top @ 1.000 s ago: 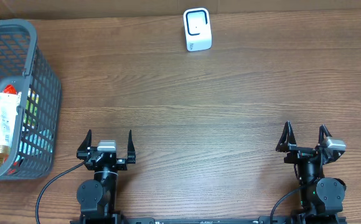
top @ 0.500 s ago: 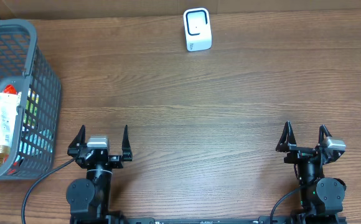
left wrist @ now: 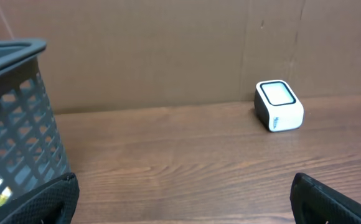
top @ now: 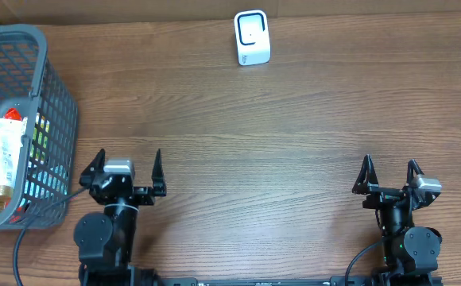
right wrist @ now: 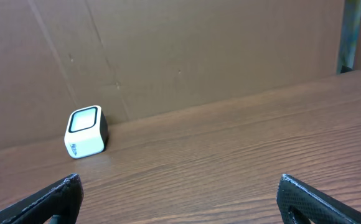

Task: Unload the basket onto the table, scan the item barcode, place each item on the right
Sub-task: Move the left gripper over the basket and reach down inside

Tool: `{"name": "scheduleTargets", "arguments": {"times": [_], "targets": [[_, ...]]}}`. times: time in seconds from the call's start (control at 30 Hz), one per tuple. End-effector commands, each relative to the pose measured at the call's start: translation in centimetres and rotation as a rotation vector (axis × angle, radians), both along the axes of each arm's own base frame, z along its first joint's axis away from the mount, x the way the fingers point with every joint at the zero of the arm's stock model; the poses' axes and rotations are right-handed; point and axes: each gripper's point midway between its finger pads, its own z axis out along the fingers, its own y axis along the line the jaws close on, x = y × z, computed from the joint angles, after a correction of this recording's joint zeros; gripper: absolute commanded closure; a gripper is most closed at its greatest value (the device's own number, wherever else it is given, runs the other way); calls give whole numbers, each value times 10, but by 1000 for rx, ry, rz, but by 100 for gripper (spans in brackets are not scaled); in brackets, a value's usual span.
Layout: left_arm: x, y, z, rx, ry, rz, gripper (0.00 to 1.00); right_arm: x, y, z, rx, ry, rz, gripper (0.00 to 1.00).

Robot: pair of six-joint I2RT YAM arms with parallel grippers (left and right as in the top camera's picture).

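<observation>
Left gripper (top: 125, 169), open and empty, stands just beside the grey plastic mesh basket (top: 58, 95) holding the white tube with gold-brown cap (top: 6, 151). Best approach: descend inside the rim, grasp the tube mid-body, and keep its barcode unobscured for the white box-shaped scanner (top: 252, 37) at the far side of the brown wood-grain tabletop (top: 294, 119). Right gripper (top: 389, 179) open, holding nothing.

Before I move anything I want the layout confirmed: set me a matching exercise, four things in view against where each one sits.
Things:
1. scanner
2. basket
3. tube
4. right tool

Places:
A. lying inside the basket
B. far edge of the table, near the middle
C. near edge, right side, open and empty
D. left edge of the table

Pairs: 1-B, 2-D, 3-A, 4-C
</observation>
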Motion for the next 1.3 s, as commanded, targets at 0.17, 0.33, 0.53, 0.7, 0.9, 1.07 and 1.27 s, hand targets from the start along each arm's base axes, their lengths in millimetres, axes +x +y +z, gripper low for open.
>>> {"name": "scheduleTargets", "arguments": {"times": [0.17, 0.33, 0.53, 0.7, 0.9, 1.07, 1.27], "targets": [[15, -17, 49, -26, 23, -97, 0, 0, 1, -2, -1, -2, 2, 0], [30, -29, 64, -46, 93, -168, 0, 0, 1, -2, -1, -2, 2, 0], [46, -41, 84, -83, 183, -245, 0, 0, 1, -2, -1, -2, 2, 0], [63, -44, 101, -131, 314, -264, 0, 0, 1, -2, -1, -2, 2, 0], [81, -54, 113, -199, 541, -313, 0, 0, 1, -2, -1, -2, 2, 0], [87, -73, 122, -281, 656, -419, 0, 0, 1, -2, -1, -2, 2, 0], [97, -84, 108, -340, 720, -482, 0, 0, 1, -2, -1, -2, 2, 0]]}}
